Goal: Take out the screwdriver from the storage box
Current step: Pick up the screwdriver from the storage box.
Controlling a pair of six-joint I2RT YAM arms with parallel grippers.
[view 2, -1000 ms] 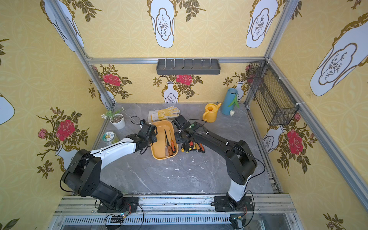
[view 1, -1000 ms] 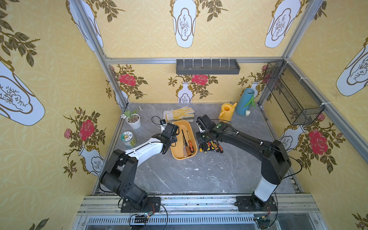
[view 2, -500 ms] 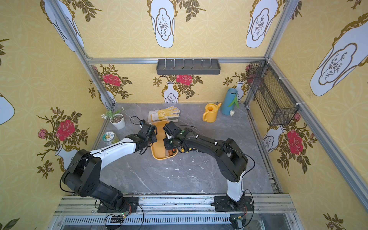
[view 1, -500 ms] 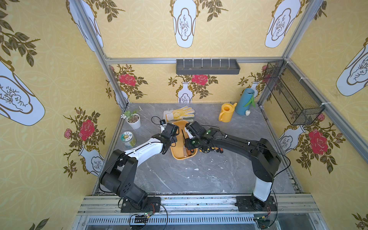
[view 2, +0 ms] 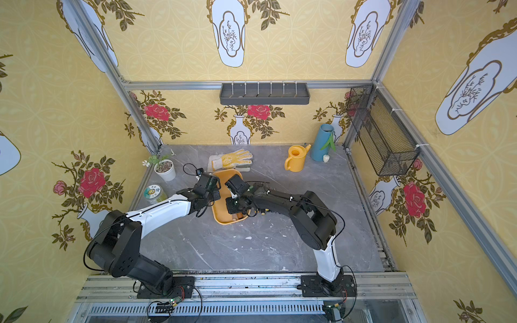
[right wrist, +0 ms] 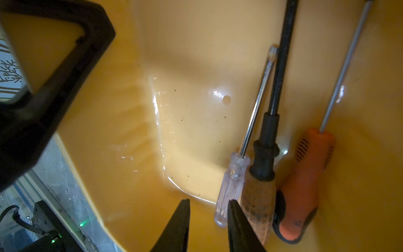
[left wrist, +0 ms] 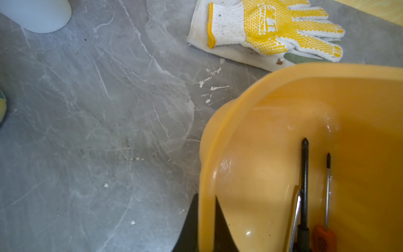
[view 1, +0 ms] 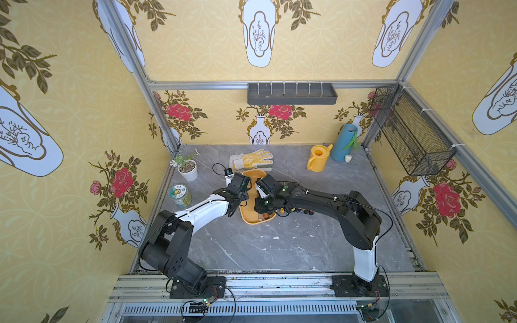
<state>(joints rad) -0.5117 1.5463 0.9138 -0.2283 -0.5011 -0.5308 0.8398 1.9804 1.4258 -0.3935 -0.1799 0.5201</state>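
Centre of both top views: left gripper point(left wrist: 205, 220) clamps the storage box point(view 1: 252, 222) rim; right gripper point(right wrist: 208, 218), jaws apart and empty, hangs beside the clear-handled screwdriver point(right wrist: 231, 185) lying in the box against a brown-handled screwdriver point(right wrist: 258, 196), so closing could miss or snag both.

worktop point(view 1: 279, 246): grey marble | storage box point(view 1: 249, 217): centre | glove point(view 1: 253, 160): just behind box | pot point(view 1: 188, 171), tin point(view 1: 180, 195): left of box | watering can point(view 1: 317, 160): behind-right of box
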